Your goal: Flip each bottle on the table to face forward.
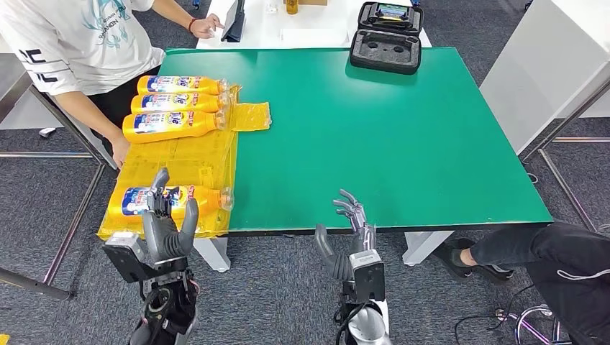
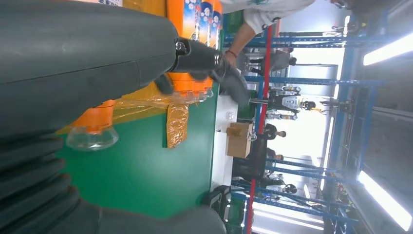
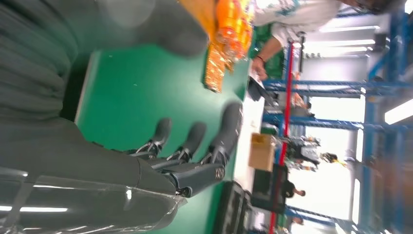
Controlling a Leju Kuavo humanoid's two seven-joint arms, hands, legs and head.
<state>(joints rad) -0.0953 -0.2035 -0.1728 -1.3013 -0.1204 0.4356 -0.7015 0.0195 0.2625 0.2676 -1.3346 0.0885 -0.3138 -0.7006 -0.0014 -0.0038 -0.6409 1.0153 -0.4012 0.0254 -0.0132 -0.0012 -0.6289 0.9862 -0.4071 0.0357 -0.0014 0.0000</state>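
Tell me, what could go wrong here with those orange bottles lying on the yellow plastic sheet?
The nearest orange bottle with a clear cap lies close to the table's front edge; a nudge from the robot's left hand might roll it off. The crinkled yellow plastic sheet could slide or bunch under a grasp. A person's hand rests by that sheet, near the left hand's reach. The right hand hangs open, away from the bottles.

a robotics lab or test hall is indicated: blue metal racking (image 2: pixel 311 78) and long ceiling strip lights (image 2: pixel 387 48) are seen behind, other humanoid robots (image 2: pixel 285 100) are stood among the racks, a green work mat (image 1: pixel 374 136) is laid over a table, and grey carpet tiles (image 1: pixel 288 287) are laid underfoot.
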